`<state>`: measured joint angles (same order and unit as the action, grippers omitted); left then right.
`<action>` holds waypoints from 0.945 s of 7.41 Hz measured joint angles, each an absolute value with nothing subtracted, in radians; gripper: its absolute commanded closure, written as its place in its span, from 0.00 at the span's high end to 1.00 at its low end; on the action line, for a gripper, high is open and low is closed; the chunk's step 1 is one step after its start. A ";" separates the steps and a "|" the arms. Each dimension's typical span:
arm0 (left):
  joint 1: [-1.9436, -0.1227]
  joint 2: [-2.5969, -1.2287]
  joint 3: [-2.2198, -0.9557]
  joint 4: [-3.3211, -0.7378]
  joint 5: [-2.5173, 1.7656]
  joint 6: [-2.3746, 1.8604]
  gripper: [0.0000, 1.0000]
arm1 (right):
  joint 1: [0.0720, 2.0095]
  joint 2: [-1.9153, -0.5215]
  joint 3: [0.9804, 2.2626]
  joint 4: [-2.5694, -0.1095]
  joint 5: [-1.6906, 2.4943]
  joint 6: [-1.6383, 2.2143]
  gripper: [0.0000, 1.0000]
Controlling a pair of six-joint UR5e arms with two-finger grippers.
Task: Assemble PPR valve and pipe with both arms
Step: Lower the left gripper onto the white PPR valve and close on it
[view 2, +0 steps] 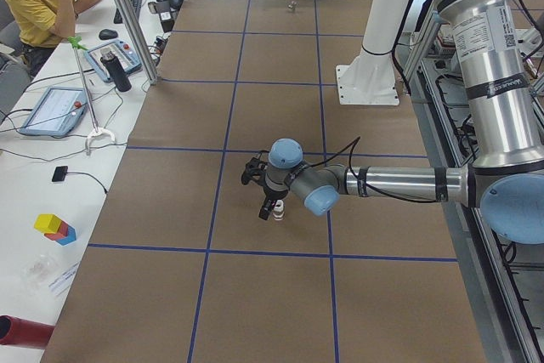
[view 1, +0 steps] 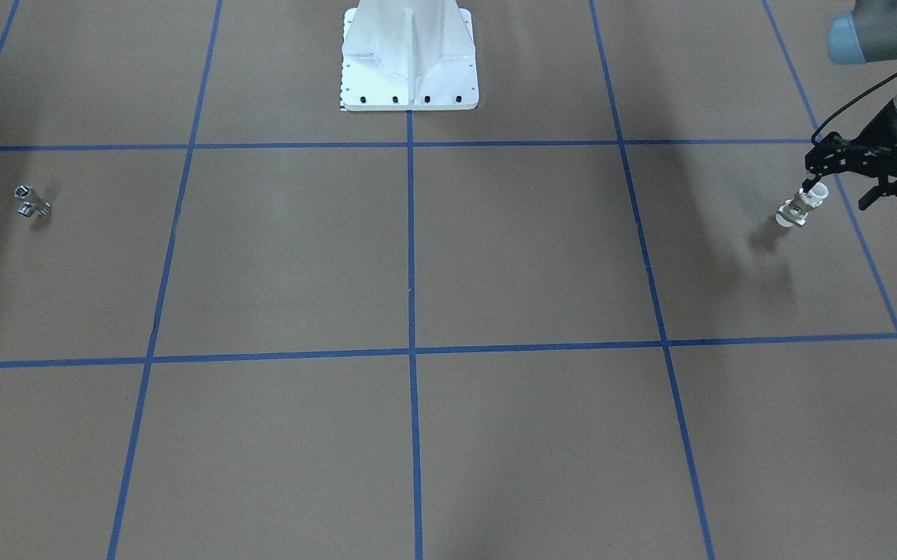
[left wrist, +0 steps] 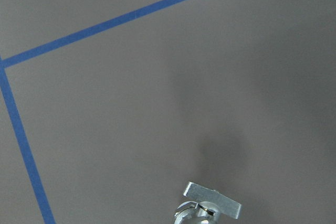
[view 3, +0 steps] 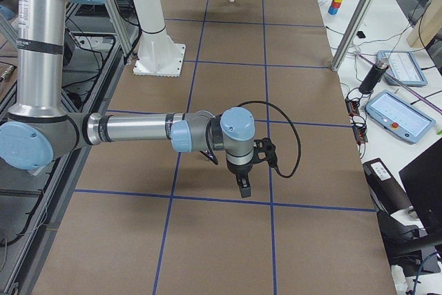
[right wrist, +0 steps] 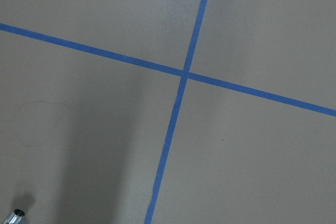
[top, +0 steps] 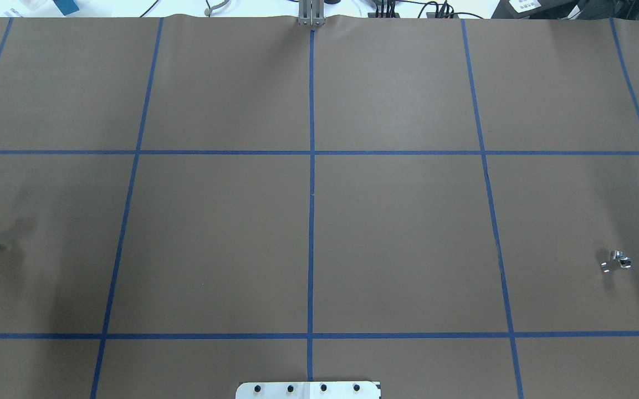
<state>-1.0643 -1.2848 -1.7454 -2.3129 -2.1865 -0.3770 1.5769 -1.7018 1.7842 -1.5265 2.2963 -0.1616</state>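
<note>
I read this as the pick-up stage, w/ nothing joined yet.

My left tool [view 2: 270, 207] hangs pointing down right at the PPR valve [view 1: 800, 208], its black tip still above the valve's upper white end. It's open, not clamped on that end. The valve is directly under the tool and upright. Its long axis is approx vertical, one white end up toward the tool, the other down on the table [view 1: 495, 257]. The flat lever handle [left wrist: 212, 200] sticks out sideways from the metal middle, at the bottom edge of the left wrist view.

My right tool [view 3: 248, 179] hangs over the table, pointing down. It's seen only from the side cam, so I can't tell if it's apart or together. The pipe [view 1: 32, 202] isn't under it. It lies on the table off to one side, just a sliver in the bottom-left corner of the right wrist view. Its long axis seems to run along the table's length w/ the ring-like open end tipped up, but it's too small to be sure.

Next, as I judge it:
- **Left:** get a firm hold on the white end, then lift w/ the axis kept steady.
- **Right:** shift over the pipe, straddle it, close, lift.
- **Both:** bring the parts btwn the tools & line the open ends on one axis.
</note>
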 measured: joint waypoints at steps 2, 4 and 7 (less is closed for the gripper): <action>-1.037 -1.287 -1.735 -2.314 -2.179 -0.388 1.00 | 1.577 -1.702 1.784 -1.525 2.296 -0.161 1.00; -1.000 -1.293 -1.734 -2.314 -2.166 -0.415 0.98 | 1.577 -1.702 1.784 -1.525 2.297 -0.161 1.00; -0.984 -1.295 -1.724 -2.314 -2.155 -0.420 0.86 | 1.577 -1.703 1.784 -1.525 2.298 -0.160 1.00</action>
<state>-0.9837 -1.2946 -1.7239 -2.3143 -2.1554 -0.4198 1.5770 -1.7026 1.7840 -1.5248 2.2983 -0.1599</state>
